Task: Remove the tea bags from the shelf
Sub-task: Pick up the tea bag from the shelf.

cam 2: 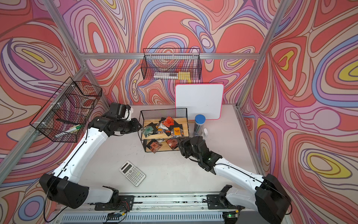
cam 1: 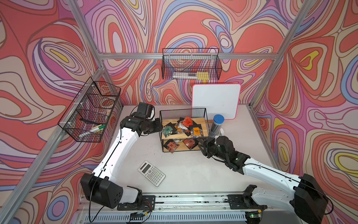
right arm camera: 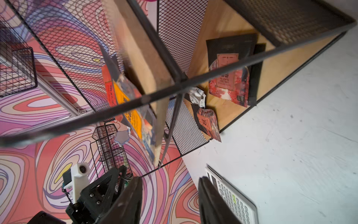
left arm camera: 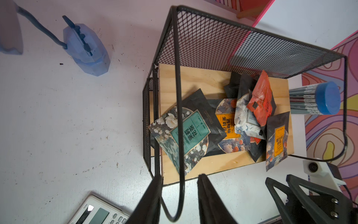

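Observation:
The shelf (cam 1: pixel 201 122) (cam 2: pixel 184 121) stands at mid-table, with two wooden boards in a black wire frame. Several tea bags (cam 1: pixel 186 124) (cam 2: pixel 168 122) lie heaped on its top board (left arm camera: pixel 193 81), and a green one (left arm camera: pixel 189 131) hangs over the left end. More tea bags (cam 1: pixel 172 145) (right arm camera: pixel 228 81) rest on the lower board. My left gripper (cam 1: pixel 162 127) (left arm camera: pixel 179 177) is at the shelf's left end, jaws apart on either side of the frame's wire loop. My right gripper (cam 1: pixel 200 142) (right arm camera: pixel 170 182) hovers open at the shelf's front right corner, holding nothing.
A calculator (cam 1: pixel 151 173) (cam 2: pixel 132 173) lies on the table in front of the shelf. A blue-lidded tube of pencils (cam 1: pixel 218 124) stands right of the shelf, and a whiteboard (cam 1: pixel 216 100) leans behind it. Wire baskets hang on the back wall (cam 1: pixel 190 64) and left wall (cam 1: pixel 91 110).

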